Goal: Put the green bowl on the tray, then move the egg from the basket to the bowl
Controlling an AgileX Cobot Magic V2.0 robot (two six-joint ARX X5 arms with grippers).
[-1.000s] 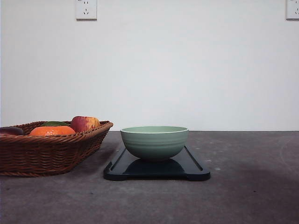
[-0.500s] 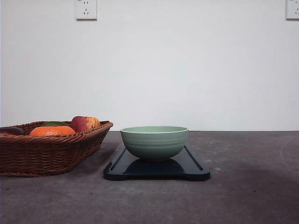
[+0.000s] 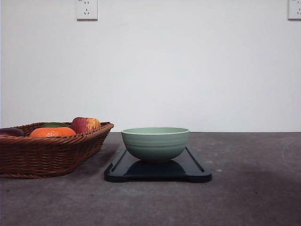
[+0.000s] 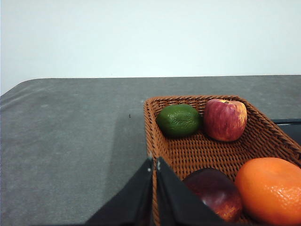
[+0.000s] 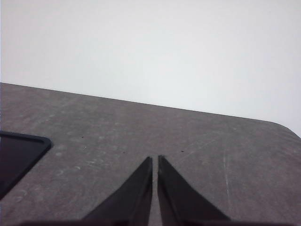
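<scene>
Left gripper (image 4: 154, 165): fingers pressed together, holding nothing, over the basket's near rim.
Right gripper (image 5: 154, 162): fingers closed, empty, above bare grey table (image 5: 141, 127) beside a tray corner.
Tray (image 3: 195, 170): black, flat on the table, centre.
Green bowl (image 3: 155, 143): upright on the tray.
Basket (image 3: 47, 153): just left of the tray, holding a dark reddish egg (image 4: 214, 192), orange (image 4: 271, 189), apple (image 4: 225, 119) and green fruit (image 4: 178, 120).

no readable text, no labels
</scene>
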